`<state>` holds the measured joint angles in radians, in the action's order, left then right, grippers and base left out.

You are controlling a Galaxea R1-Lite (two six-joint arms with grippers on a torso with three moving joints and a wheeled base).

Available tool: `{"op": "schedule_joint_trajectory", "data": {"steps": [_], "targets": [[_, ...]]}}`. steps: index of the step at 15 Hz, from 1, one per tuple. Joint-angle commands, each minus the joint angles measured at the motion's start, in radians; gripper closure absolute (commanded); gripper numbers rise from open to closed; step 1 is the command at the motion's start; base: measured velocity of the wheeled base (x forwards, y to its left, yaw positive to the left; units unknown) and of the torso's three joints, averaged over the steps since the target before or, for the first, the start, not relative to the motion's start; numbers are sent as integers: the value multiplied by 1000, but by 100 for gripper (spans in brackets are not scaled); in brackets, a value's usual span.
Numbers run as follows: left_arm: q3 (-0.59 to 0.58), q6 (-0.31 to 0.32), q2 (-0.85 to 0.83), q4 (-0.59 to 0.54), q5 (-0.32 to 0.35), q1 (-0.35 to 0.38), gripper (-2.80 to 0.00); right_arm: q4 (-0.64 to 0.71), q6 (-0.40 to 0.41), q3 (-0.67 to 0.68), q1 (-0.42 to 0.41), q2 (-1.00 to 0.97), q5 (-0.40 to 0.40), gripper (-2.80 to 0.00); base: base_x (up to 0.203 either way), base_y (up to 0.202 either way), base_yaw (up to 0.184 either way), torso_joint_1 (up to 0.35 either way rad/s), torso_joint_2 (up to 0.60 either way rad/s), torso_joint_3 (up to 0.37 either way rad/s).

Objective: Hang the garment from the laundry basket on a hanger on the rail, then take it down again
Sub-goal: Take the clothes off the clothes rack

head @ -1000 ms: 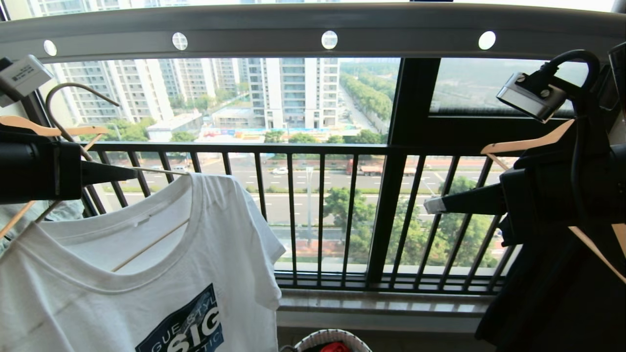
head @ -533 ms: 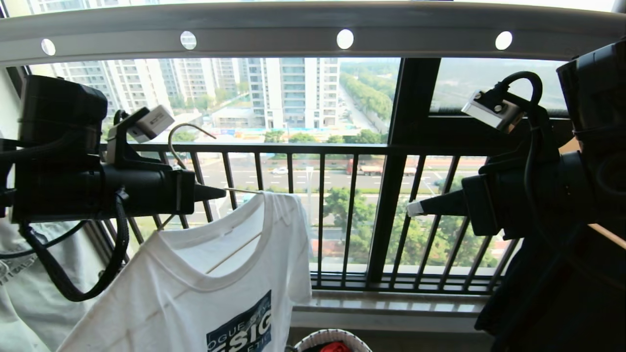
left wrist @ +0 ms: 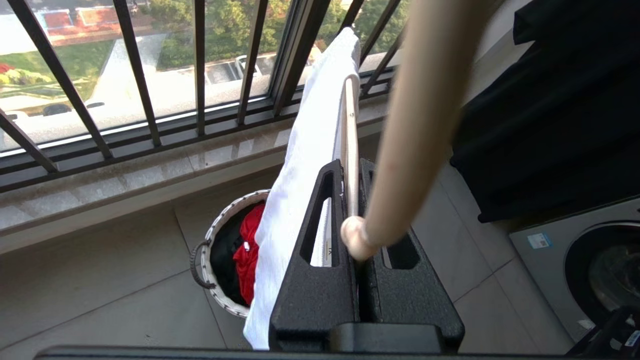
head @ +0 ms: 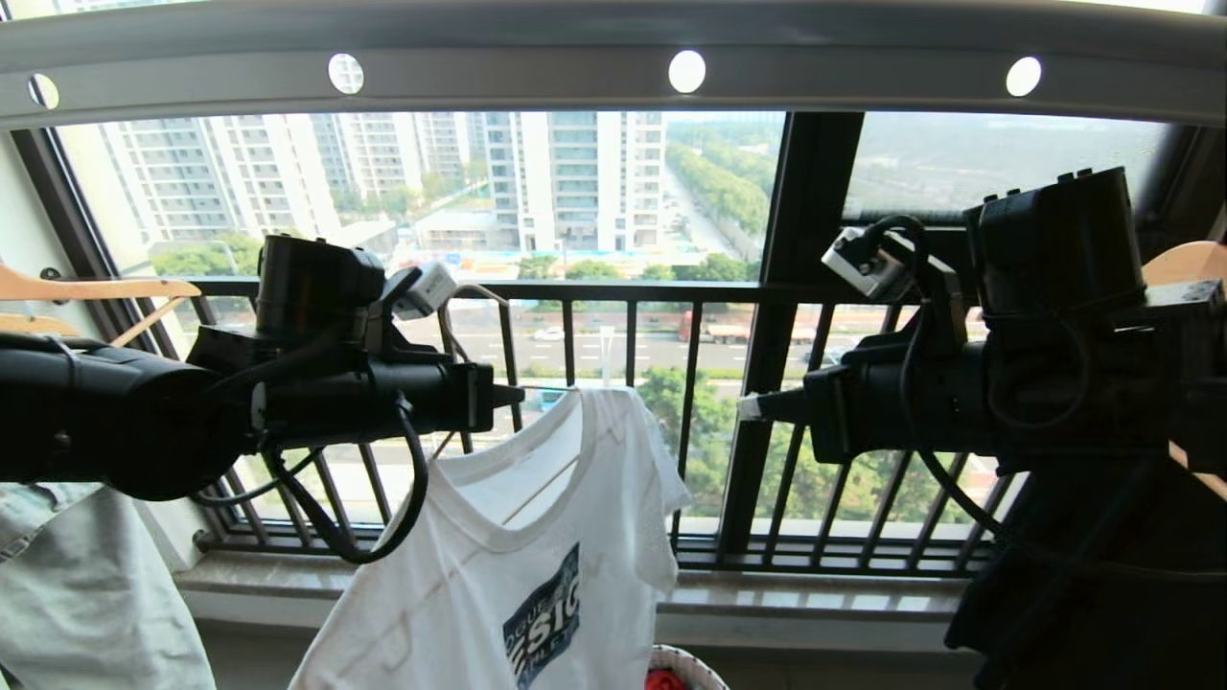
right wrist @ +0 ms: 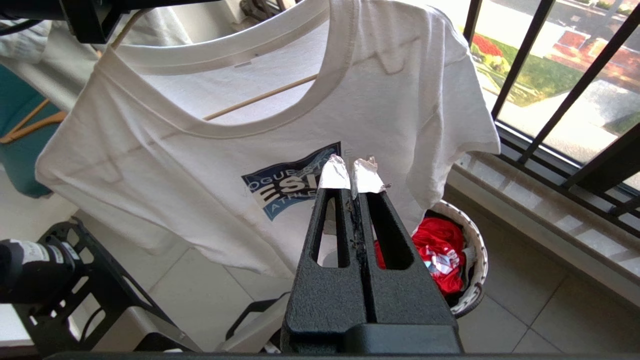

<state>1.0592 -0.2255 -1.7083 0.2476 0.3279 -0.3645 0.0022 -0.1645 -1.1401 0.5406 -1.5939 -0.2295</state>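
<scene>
The white garment (head: 537, 575) with its dark blue chest logo hangs on the thin cream hanger (head: 479, 292), well below the grey rail (head: 518, 72). My left gripper (head: 513, 393) is shut on the hanger's wire at the base of the hook. In the left wrist view my left gripper (left wrist: 351, 167) pinches the hanger (left wrist: 351, 125), with the garment (left wrist: 305, 165) draped beside it. My right gripper (head: 752, 407) is shut and empty, to the right of the shirt. In the right wrist view my right gripper (right wrist: 352, 175) points at the garment (right wrist: 200, 150). The laundry basket (head: 685, 666) stands on the floor below.
A red garment (right wrist: 435, 255) lies in the laundry basket (right wrist: 475, 250). A pale denim garment (head: 86, 594) and wooden hangers (head: 86, 287) are at the left. Dark clothing (head: 1083, 594) hangs at the right. The black window railing (head: 623, 287) runs behind. A washing machine (left wrist: 590, 270) stands lower right.
My left arm has carried the hanger and shirt to the right, toward the middle of the window. My right arm has swung in leftward toward the shirt, still shut.
</scene>
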Motion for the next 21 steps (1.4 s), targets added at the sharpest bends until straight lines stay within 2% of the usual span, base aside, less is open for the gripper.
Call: {"op": "schedule_joint_trajectory", "data": {"steps": [1, 4, 5, 7, 8, 11, 13, 16, 21], "targets": [[8, -1, -25, 1, -4, -7, 0, -5, 3, 10, 39, -73, 64, -280, 0, 0, 0, 0, 0, 0], [8, -1, -18, -1, -60, -51, 0, -65, 0, 12, 88, -116, 126, -280, 0, 0, 0, 0, 0, 0], [8, -1, -17, -2, -90, -74, 0, -80, -1, 13, 95, -125, 170, -280, 0, 0, 0, 0, 0, 0], [10, -1, -24, 0, -169, -114, 0, -109, -4, 11, 123, -141, 303, -280, 0, 0, 0, 0, 0, 0], [10, -1, -25, 1, -182, -131, 0, -141, -6, 10, 148, -152, 369, -280, 0, 0, 0, 0, 0, 0], [10, -8, -4, 4, -182, -147, 0, -207, -31, 10, 213, -176, 438, -280, 0, 0, 0, 0, 0, 0], [11, -41, 19, 4, -182, -164, 0, -224, -31, 1, 240, -222, 483, -280, 0, 0, 0, 0, 0, 0], [12, -51, 51, 4, -182, -173, 0, -245, -26, -19, 282, -306, 647, -280, 0, 0, 0, 0, 0, 0], [6, -64, 84, 0, -184, -218, 0, -279, -24, -22, 291, -312, 671, -280, 0, 0, 0, 0, 0, 0]]}}
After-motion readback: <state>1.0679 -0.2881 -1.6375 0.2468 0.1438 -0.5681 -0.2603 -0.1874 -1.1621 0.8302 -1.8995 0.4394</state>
